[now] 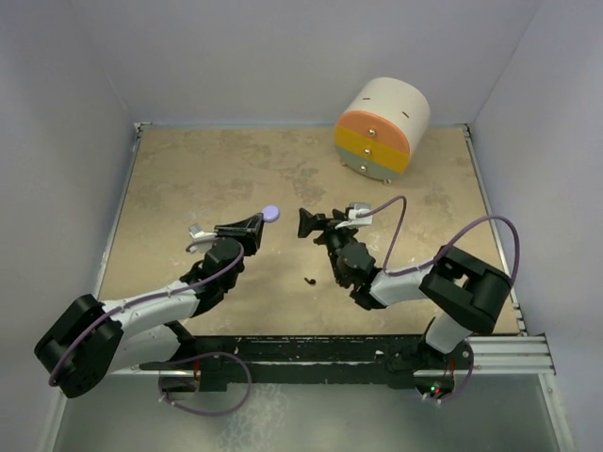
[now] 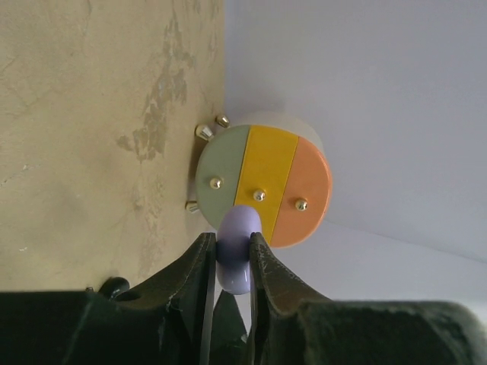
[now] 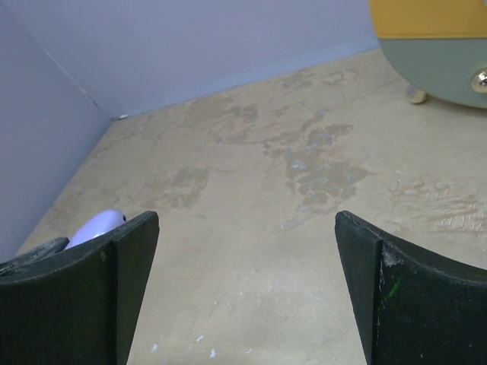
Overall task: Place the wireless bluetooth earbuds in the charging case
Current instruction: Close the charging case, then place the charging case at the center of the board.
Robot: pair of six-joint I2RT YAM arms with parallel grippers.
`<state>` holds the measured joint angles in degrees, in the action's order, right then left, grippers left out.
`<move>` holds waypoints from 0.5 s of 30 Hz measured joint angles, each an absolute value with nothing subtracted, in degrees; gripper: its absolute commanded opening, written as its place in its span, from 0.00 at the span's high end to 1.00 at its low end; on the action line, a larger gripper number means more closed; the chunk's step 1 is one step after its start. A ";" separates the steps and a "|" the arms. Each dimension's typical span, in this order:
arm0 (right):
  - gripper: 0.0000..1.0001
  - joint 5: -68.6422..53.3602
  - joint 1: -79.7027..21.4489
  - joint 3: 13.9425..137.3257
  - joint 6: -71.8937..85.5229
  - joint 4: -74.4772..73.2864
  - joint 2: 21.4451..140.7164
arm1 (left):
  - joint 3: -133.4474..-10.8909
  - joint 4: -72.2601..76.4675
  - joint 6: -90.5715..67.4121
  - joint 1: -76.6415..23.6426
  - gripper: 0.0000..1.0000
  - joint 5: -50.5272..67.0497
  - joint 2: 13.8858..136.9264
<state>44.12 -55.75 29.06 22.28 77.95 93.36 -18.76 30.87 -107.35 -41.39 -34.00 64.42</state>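
My left gripper point(image 1: 261, 222) is shut on a lavender rounded puck-shaped case point(image 1: 271, 213) and holds it above the table's middle. In the left wrist view the case point(image 2: 239, 222) is pinched between both fingers of that gripper point(image 2: 232, 245). My right gripper point(image 1: 314, 224) is open wide and empty, just right of the case and facing it. In the right wrist view, where that gripper point(image 3: 247, 224) shows, the case point(image 3: 97, 226) peeks out behind the left finger. One tiny black earbud point(image 1: 309, 280) lies on the table below the right gripper. No lavender earbud is in view.
A round cream drawer unit point(image 1: 382, 129) with green, yellow and orange fronts and brass knobs lies at the back right; it also shows in the left wrist view point(image 2: 262, 182) and the right wrist view point(image 3: 437, 46). Grey walls enclose the tan table point(image 1: 188, 179).
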 measured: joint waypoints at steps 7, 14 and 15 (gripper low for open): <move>0.00 44.31 -55.75 28.10 23.62 73.54 89.52 | -18.50 29.76 -104.44 -40.49 1.00 -35.40 63.96; 0.00 41.74 -54.57 35.64 26.13 55.81 85.62 | -24.12 27.62 -92.73 -30.30 1.00 -31.22 74.46; 0.00 41.01 -54.46 37.26 26.79 53.12 85.21 | -25.96 27.09 -90.26 -28.95 1.00 -30.44 76.84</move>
